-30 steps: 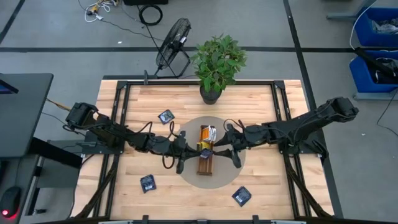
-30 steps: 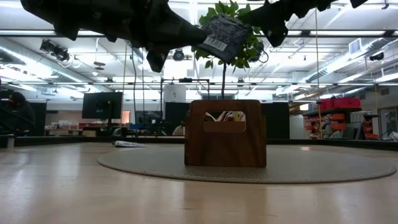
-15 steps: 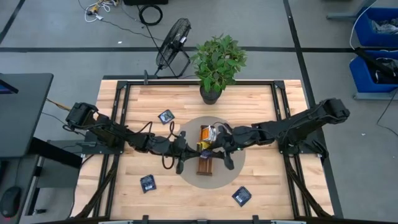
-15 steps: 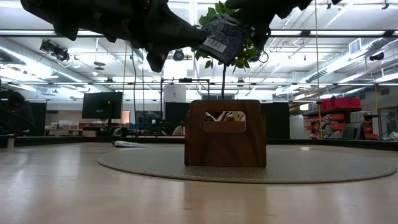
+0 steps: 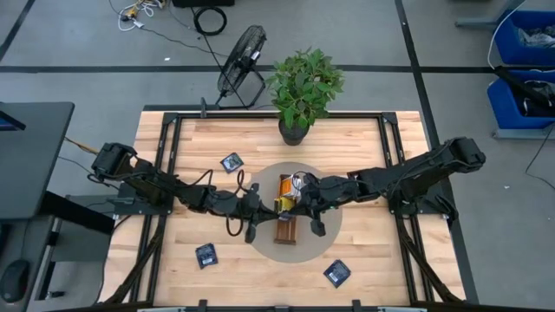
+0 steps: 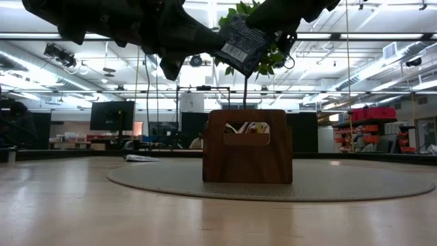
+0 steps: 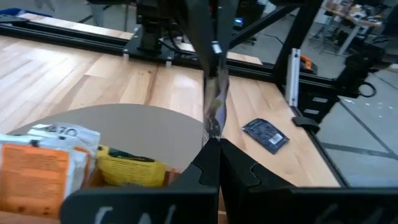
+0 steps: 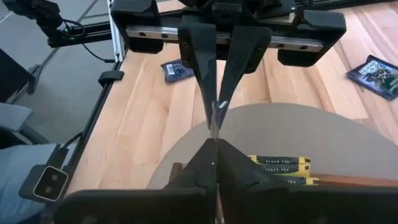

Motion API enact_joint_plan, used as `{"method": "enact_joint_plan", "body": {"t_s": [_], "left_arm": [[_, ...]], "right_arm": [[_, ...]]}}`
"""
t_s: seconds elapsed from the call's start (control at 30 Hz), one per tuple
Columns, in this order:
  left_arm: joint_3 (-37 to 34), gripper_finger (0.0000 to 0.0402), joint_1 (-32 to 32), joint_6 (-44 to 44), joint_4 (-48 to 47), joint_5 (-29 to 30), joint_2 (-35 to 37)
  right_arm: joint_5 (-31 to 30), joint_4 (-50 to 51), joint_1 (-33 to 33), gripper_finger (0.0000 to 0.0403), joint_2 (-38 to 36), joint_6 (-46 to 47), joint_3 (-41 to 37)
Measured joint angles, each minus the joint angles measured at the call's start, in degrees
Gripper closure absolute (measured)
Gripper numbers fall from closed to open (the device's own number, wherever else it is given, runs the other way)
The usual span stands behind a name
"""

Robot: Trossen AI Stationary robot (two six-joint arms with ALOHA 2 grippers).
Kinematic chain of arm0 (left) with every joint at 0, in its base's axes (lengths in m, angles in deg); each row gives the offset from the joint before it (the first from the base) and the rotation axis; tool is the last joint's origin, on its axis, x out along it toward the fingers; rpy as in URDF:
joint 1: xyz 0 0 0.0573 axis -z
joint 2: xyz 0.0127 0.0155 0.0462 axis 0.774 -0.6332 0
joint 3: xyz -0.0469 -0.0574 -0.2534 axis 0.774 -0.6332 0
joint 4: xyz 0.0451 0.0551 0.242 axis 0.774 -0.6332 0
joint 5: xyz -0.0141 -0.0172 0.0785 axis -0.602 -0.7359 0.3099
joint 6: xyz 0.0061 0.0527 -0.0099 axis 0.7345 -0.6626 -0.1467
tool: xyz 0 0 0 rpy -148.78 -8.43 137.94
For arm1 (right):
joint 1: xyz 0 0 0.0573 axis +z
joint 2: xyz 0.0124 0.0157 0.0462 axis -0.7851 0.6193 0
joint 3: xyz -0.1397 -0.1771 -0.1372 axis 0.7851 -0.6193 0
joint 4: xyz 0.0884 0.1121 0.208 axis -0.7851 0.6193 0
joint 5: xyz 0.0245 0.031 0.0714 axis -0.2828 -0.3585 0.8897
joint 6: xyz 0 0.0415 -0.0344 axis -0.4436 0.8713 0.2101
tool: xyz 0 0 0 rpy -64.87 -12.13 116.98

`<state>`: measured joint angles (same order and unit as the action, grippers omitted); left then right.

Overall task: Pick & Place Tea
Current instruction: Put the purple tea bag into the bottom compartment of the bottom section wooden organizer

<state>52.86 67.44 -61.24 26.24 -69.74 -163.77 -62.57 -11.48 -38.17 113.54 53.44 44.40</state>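
Both arms meet over the middle of the table (image 5: 364, 139), above the round mat (image 5: 260, 247). The left gripper (image 5: 279, 202) and the right gripper (image 5: 299, 192) face each other, tips almost touching, and both pinch the same sachet (image 6: 240, 41) between them.

From table level the sachet hangs in the air, tilted, dark with a white barcode patch, right above the tray (image 6: 247, 154). The left fingers (image 7: 205, 171) are pressed together on its edge; across from them the right fingers (image 8: 208, 158) are also shut tight on it, so each gripper holds one side and the thin packet stands edge-on between them.

Directly under the grippers, the tray sits on the mat, already holding tea: an orange sachet (image 7: 34, 168) and a yellow one (image 7: 130, 168) show just below the left gripper, and yellow-edged packets (image 8: 277, 165) lie just under the right one.

Loose navy sachets lie flat on the wood, well away from both grippers: one (image 5: 231, 162) beyond the left gripper toward the plant (image 5: 302, 87), one (image 5: 206, 255) in front of the left arm near the front edge, and one (image 5: 337, 273) off the mat's edge below the right arm. A fan (image 5: 243, 56) stands on the floor next to the plant.
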Motion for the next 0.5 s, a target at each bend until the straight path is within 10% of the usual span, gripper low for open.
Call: {"method": "enact_joint_plan", "body": {"t_s": [0.5], "left_arm": [[-1.12,0.0319,0.19,-1.54,-6.34,-8.83,7.19]], "right_arm": [[-4.03,5.67,3.47,0.0402,-0.26,-26.13,0.09]]}}
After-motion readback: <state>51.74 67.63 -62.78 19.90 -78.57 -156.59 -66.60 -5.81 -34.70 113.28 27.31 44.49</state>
